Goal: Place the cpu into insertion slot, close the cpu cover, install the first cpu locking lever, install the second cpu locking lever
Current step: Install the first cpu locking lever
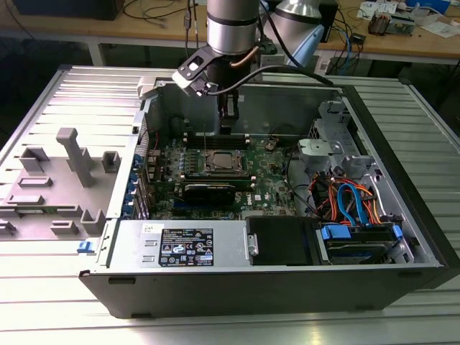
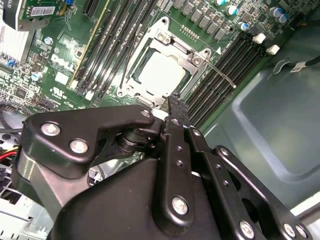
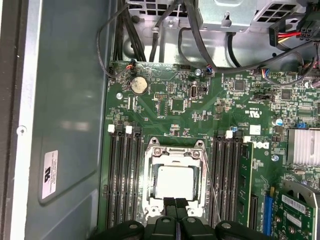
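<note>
The cpu (image 3: 174,181) lies flat in the insertion slot (image 1: 219,164) of the green motherboard, its pale metal top showing in both wrist views (image 2: 161,75). The cpu cover (image 3: 150,170) lies down around it as a silver frame (image 2: 170,45). One thin wire locking lever (image 2: 220,71) slants out over the memory slots beside the socket (image 3: 212,185). A second thin lever (image 2: 129,50) runs along the opposite side. My gripper (image 3: 175,202) hangs just above the socket's edge with its fingers shut together and nothing between them. In the exterior view my gripper (image 1: 228,115) is above the socket's far side.
Black memory slots (image 3: 125,175) flank the socket on both sides. A black expansion card (image 1: 208,190) lies in front of it. The power supply (image 1: 183,244), coloured cables (image 1: 352,201) and the case walls (image 1: 154,115) hem in the board. A grey fixture (image 1: 72,154) stands outside the case.
</note>
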`<state>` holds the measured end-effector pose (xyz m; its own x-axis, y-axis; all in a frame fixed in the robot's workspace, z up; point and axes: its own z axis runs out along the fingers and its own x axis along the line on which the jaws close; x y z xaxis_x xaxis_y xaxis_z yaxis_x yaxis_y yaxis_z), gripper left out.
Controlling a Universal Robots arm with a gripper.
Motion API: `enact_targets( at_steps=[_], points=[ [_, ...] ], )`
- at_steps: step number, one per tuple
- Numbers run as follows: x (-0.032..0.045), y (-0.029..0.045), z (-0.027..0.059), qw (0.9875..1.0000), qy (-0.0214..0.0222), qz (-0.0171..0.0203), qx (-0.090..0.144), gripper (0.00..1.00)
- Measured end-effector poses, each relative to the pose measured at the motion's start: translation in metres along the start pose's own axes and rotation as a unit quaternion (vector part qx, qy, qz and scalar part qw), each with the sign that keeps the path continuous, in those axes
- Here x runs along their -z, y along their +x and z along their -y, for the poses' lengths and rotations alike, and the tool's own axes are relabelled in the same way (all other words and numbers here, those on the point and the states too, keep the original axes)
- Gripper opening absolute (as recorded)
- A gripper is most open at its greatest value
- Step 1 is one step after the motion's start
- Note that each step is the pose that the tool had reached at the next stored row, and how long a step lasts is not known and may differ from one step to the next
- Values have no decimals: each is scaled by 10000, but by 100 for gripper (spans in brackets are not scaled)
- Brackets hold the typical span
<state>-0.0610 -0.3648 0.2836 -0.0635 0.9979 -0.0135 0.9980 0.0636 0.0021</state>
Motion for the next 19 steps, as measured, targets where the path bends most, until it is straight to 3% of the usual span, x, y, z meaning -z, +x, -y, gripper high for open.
enact_targets(
  at_steps=[4, 15, 19],
  points=[
    [35, 0, 0, 10000, 0, 0, 0, 11],
    [44, -1, 0, 10000, 0, 0, 3, 11],
    [44, -1, -1, 9997, -3, -1, 252, 11]
  ],
)
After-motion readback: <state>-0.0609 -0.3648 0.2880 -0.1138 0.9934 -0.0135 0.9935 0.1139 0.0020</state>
